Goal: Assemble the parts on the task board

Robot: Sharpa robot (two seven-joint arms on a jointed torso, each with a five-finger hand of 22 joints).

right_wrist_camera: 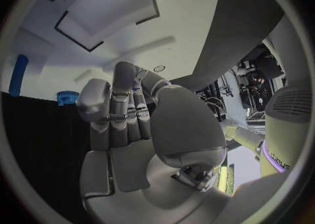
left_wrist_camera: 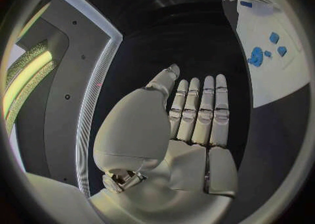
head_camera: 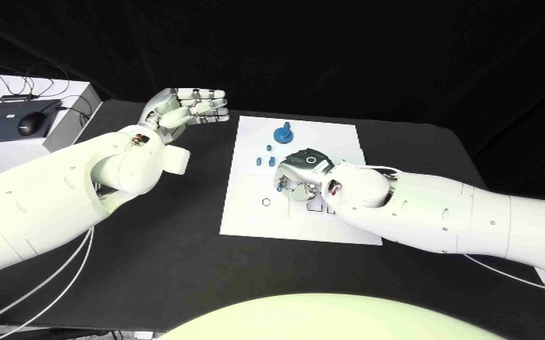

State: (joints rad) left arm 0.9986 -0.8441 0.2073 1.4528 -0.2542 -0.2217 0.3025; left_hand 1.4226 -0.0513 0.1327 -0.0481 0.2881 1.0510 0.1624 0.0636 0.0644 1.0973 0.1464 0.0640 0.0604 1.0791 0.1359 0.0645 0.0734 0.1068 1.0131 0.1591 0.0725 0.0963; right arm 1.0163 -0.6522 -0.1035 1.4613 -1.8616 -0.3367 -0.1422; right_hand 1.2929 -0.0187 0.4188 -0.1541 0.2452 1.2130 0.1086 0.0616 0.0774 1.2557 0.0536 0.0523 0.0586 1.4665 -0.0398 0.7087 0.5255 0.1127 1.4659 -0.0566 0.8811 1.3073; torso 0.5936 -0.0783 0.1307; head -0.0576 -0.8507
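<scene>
Silver, many-fingered, the right hand (head_camera: 305,168) hovers palm-down over the white rectangular task board (head_camera: 256,218), fingers bent toward the plate; whether it has hold of anything I cannot tell. Just beyond its fingertips stand small blue plastic parts (head_camera: 270,149) and a round blue gear-like piece (head_camera: 283,132). They look light, stiff and smooth, best pinched by their sides. Well off the board's edge, the left hand (head_camera: 185,109) hovers with fingers straight and nothing in it.
</scene>
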